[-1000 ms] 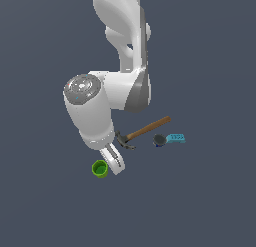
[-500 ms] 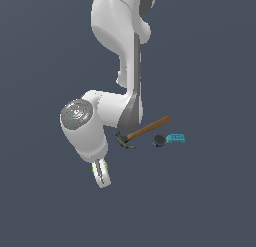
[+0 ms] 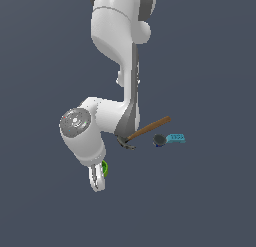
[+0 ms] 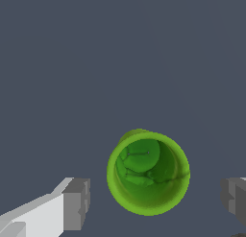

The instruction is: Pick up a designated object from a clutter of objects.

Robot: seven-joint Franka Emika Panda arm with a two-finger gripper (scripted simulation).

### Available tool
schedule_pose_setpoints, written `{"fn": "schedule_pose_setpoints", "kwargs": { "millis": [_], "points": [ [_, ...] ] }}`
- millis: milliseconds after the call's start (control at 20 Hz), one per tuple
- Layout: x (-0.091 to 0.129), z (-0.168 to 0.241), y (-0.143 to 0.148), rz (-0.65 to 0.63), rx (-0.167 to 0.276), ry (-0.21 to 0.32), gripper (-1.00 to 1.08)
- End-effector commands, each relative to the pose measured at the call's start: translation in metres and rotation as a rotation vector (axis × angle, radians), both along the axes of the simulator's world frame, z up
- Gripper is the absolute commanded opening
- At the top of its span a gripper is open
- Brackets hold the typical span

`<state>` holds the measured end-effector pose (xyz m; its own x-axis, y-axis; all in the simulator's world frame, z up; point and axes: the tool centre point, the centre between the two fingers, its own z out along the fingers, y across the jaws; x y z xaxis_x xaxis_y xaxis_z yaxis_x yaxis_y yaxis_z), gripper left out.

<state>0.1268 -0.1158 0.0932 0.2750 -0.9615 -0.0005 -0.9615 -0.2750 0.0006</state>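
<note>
Plain dark slate-blue ground (image 3: 45, 211) everywhere, flat and even; no walls, furniture or windows; soft, shadowless light.

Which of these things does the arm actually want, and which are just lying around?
Part of the job:
- green cup, sitting between the open fingers of the gripper

Just lying about:
- hammer
- small dark round object
- teal studded block
</note>
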Motion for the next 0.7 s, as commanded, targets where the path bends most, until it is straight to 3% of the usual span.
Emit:
{"fn": "schedule_pose_setpoints", "kwargs": {
  "millis": [0, 650],
  "points": [
    [0.000, 0.000, 0.000, 0.000, 0.000, 0.000, 1.00],
    [-0.001, -0.047, 0.000, -0.005, 0.000, -0.001, 1.00]
  ]
}}
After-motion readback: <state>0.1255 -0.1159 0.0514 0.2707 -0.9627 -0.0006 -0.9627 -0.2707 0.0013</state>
